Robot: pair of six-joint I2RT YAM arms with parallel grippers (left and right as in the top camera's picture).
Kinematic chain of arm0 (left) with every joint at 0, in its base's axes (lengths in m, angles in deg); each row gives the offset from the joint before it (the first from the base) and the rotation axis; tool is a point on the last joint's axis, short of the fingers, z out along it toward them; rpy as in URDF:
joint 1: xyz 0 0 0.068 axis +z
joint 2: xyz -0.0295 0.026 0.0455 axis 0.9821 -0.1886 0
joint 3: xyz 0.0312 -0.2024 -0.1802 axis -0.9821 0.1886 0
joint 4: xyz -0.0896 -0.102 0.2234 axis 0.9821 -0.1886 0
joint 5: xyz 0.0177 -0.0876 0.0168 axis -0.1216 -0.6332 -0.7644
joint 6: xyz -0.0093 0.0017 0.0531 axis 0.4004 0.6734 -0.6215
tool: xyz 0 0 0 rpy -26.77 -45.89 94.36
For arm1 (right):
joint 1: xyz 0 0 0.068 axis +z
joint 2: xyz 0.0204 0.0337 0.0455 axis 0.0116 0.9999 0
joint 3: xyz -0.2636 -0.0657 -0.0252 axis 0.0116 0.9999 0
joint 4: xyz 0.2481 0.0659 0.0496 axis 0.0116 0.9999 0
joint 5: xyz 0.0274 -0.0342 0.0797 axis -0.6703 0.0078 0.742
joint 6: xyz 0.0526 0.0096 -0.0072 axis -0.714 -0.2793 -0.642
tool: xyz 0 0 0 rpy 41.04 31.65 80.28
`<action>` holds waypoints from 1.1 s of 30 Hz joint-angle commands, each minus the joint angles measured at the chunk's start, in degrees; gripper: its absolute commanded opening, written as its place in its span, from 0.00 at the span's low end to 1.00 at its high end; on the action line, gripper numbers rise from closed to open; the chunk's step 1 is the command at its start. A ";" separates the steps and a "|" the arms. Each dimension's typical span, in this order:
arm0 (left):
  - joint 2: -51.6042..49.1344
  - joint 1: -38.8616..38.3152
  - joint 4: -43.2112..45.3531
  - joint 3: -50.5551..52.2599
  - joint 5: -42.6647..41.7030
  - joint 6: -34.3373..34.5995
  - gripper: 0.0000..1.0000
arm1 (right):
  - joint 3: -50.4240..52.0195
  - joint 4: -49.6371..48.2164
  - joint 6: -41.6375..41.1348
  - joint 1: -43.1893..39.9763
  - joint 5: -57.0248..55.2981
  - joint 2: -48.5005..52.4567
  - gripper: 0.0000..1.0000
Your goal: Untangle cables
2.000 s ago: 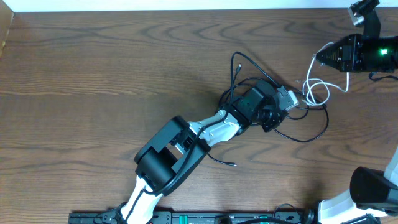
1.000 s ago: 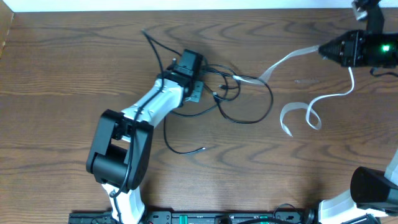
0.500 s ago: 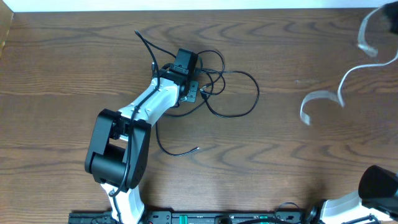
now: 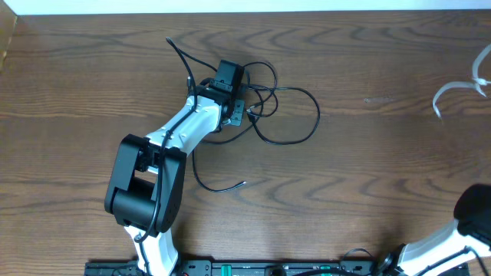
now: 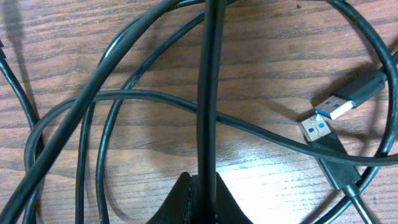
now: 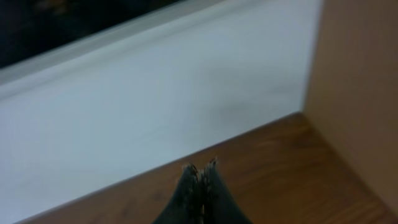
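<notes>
The black cable (image 4: 307, 123) lies in loose loops at the table's middle, with free ends at the upper left (image 4: 170, 42) and lower middle (image 4: 242, 182). My left gripper (image 4: 247, 111) is shut on a strand of it (image 5: 208, 93), fingertips (image 5: 202, 186) low over the wood. Two black USB plugs (image 5: 333, 109) lie to the right of the fingers. The white cable (image 4: 459, 90) hangs blurred in the air at the far right edge, apart from the black one. My right gripper (image 6: 200, 168) is shut, out of the overhead view, and the white cable runs up toward it.
A white wall (image 6: 155, 93) and a tan side panel (image 6: 354, 93) meet at the table's far right corner. A box edge (image 4: 6, 38) sits at the upper left. The right arm's base (image 4: 476, 211) is at the lower right, a rail (image 4: 253, 268) along the front.
The white cable has been pulled free of the black loops and carried up and right to the frame edge. The left arm dragged the black cable left, then stayed still.
</notes>
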 commanded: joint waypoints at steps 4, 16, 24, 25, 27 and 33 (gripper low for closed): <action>-0.09 0.00 -0.39 -0.04 0.52 0.35 0.07 | -0.13 -14.12 -1.81 -0.87 -17.20 9.81 0.01; -0.09 -0.04 -0.35 -0.04 0.55 0.33 0.07 | -0.35 -23.58 -2.14 -1.64 -17.86 13.16 0.01; -0.09 -0.04 -0.37 -0.04 0.52 0.35 0.07 | -0.33 -21.70 -1.55 -3.15 -17.88 21.24 0.01; -0.09 -0.04 -0.37 -0.04 0.52 0.35 0.07 | -0.33 -21.29 -1.57 -3.34 -17.86 22.29 0.01; -0.09 -0.04 -0.37 -0.04 0.52 0.35 0.08 | -0.33 -20.20 -1.57 -3.50 -17.86 23.91 0.07; -0.09 -0.04 -0.35 -0.04 0.52 0.33 0.08 | -0.35 -15.63 -1.53 -3.50 -16.22 25.22 0.99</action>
